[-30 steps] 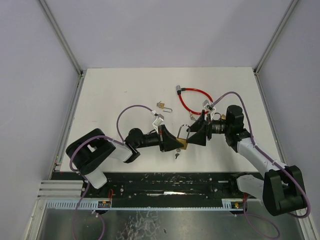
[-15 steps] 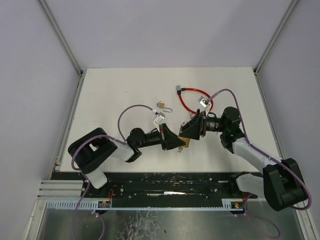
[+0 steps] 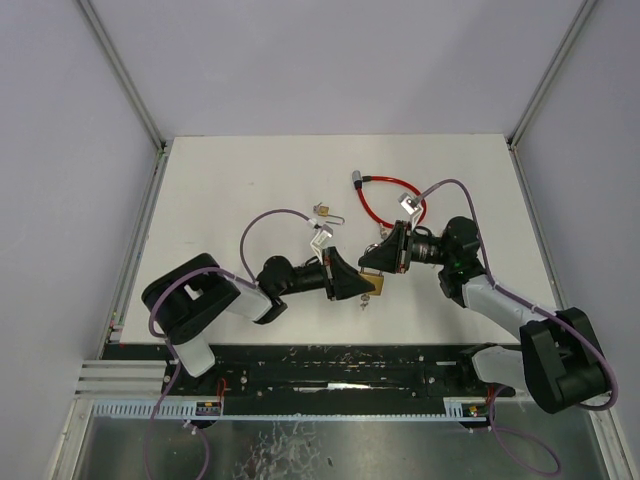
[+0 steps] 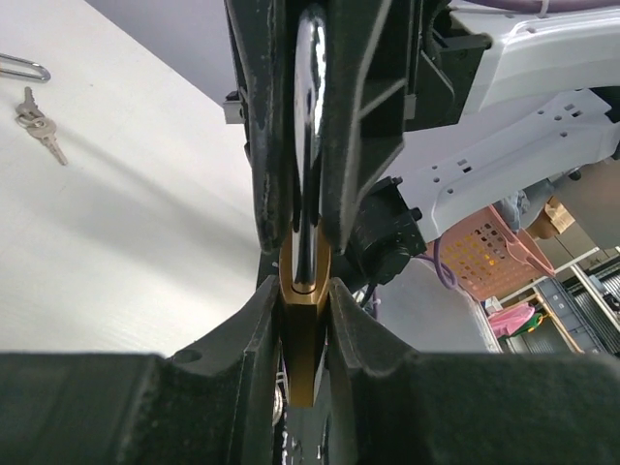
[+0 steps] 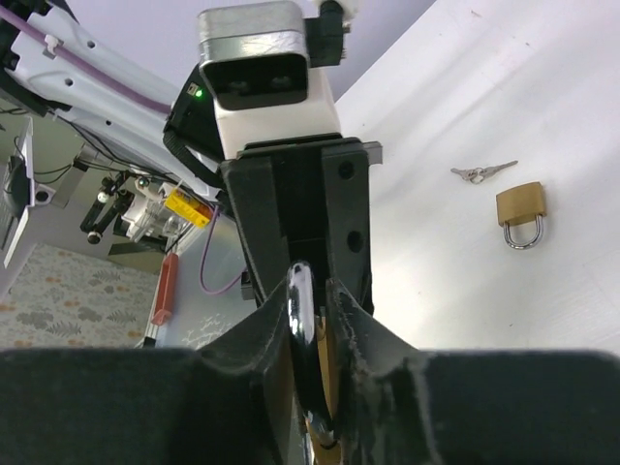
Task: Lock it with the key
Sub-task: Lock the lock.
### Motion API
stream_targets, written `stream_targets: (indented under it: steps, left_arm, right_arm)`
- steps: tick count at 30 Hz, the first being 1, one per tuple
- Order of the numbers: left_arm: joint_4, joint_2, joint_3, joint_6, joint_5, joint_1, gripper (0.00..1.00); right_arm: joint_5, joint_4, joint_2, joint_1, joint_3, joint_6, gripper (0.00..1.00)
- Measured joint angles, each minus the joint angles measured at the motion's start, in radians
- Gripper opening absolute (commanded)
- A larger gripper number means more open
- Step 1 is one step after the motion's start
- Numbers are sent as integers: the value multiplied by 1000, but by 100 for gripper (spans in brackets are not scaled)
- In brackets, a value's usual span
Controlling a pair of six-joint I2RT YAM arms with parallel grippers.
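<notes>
A brass padlock [image 3: 373, 281] is held off the table mid-front, its body pinched between my left gripper's [image 3: 362, 284] fingers. In the left wrist view the brass body [image 4: 304, 329] sits tight between the pads, edge on. Its silver shackle [image 4: 308, 145] runs up between the fingers of my right gripper [image 3: 381, 262], which comes in from the right. In the right wrist view the shackle [image 5: 306, 329] lies against the left pad, with the right pad close beside it. A small key [image 3: 365, 303] hangs below the padlock.
A red cable loop [image 3: 385, 200] lies behind the right gripper. A second small padlock [image 5: 520, 208] with loose keys [image 5: 482, 172] lies on the white table [image 3: 240, 190] behind the left gripper. Black rails run along the near edge.
My right gripper moved left onto the padlock's shackle and its jaws closed from wide open. The left gripper kept its hold and shifted slightly right.
</notes>
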Motion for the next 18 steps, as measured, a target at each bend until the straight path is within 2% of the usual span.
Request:
stream_targets:
  steps: [2, 3, 8, 12, 15, 18]
  left_arm:
    - [10, 0, 2, -4, 3, -2, 3]
    - [15, 0, 2, -18, 7, -3, 5]
    - [27, 1, 2, -40, 2, -5, 46]
    - [39, 2, -2, -40, -33, -5, 66]
    - [44, 2, -15, -42, -51, -4, 69]
    - [45, 2, -29, -43, -61, -4, 67]
  right_arm:
    - [6, 3, 6, 0, 0, 2, 3]
    - [5, 10, 8, 0, 0, -3, 0]
    - [-6, 24, 7, -1, 0, -16, 0]
    - [-14, 22, -8, -19, 0, 6, 0]
    - [-13, 26, -14, -55, 0, 26, 0]
    - [-13, 27, -15, -78, 0, 40, 0]
